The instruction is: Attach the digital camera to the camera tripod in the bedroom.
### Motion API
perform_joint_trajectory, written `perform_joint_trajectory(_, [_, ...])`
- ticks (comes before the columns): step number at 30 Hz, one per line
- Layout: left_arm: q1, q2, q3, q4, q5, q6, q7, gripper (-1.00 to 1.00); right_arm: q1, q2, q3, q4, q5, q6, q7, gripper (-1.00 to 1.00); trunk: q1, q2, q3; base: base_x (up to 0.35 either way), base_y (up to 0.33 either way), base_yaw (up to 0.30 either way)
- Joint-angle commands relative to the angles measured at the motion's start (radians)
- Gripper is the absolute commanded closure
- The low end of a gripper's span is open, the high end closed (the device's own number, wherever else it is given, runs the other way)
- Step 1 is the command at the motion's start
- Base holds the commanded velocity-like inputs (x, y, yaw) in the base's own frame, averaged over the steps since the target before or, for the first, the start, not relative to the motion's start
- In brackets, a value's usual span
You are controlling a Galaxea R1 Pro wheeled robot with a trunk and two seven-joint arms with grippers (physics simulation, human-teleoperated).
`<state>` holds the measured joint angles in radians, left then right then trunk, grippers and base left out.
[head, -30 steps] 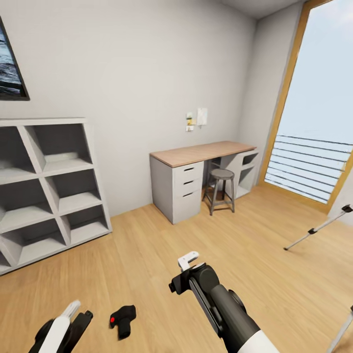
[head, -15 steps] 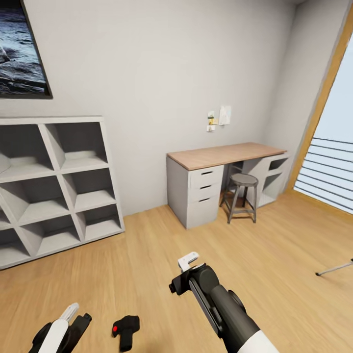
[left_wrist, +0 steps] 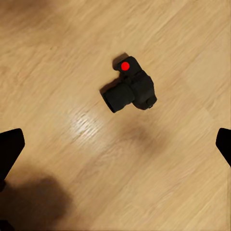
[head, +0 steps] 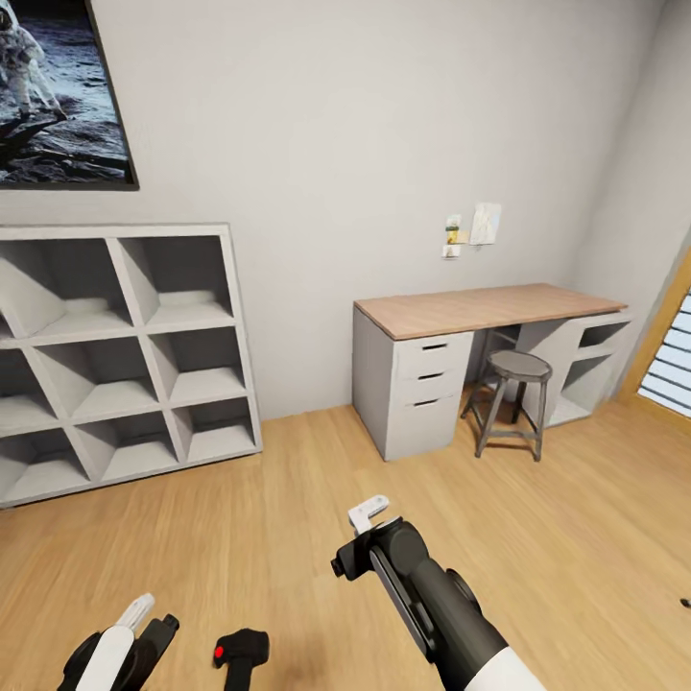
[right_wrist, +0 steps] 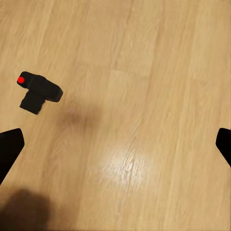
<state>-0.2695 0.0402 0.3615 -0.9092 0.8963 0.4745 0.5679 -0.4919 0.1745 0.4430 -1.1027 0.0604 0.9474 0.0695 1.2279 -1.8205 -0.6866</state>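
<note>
Left tool (head: 144,614) hangs low over the wood floor (head: 288,499) with its jaws spread wide and nothing in them; in its wrist view the dark fingertips (left_wrist: 9,149) sit far apart at the edges. Right tool (head: 369,513) is up a bit higher, also wide open and empty.

The camera (head: 240,655) is lying on the floor just beside the left tool, between the two arms. In the left wrist view the camera (left_wrist: 130,89) has its red button (left_wrist: 125,66) at one end, and the lens barrel sticks out sideways across the floorboards. The right wrist view catches the camera (right_wrist: 39,91) off to one side.

Farther back there's a grey cube shelf (head: 125,355), a wood-topped desk (head: 470,312) with a stool (head: 513,398), and an astronaut poster (head: 58,91).
</note>
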Motion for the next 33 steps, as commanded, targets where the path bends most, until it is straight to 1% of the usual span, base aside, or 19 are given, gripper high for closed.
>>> perform_joint_trajectory(1, [-0.001,0.0,0.001,-0.002,0.009,0.003,0.008,-1.0,-0.001,0.0,0.0,0.0,0.007,0.004,0.007,-1.0,0.0,0.0,-0.002,0.179,-0.308,0.277])
perform_joint_trajectory(16, [-0.001,-0.001,0.0,-0.002,0.009,0.003,0.006,-1.0,-0.001,0.0,0.018,0.004,0.007,0.004,0.006,-1.0,0.0,0.0,-0.011,0.175,-0.311,0.275])
perform_joint_trajectory(26, [-0.001,0.0,0.0,-0.002,0.009,0.004,0.0,-1.0,-0.001,0.0,0.022,0.004,0.007,0.004,0.007,-1.0,0.0,0.0,-0.017,0.193,-0.299,0.273])
perform_joint_trajectory(29, [-0.001,0.001,0.0,-0.002,0.01,0.004,-0.001,-1.0,-0.001,0.0,0.022,0.004,0.007,0.004,0.007,-1.0,0.0,0.0,-0.019,0.251,-0.231,0.273])
perform_joint_trajectory(33, [0.0,0.001,0.0,-0.002,0.01,0.004,-0.002,-1.0,-0.001,0.0,0.022,0.004,0.007,0.004,0.009,-1.0,0.0,0.0,-0.022,0.305,-0.098,0.272])
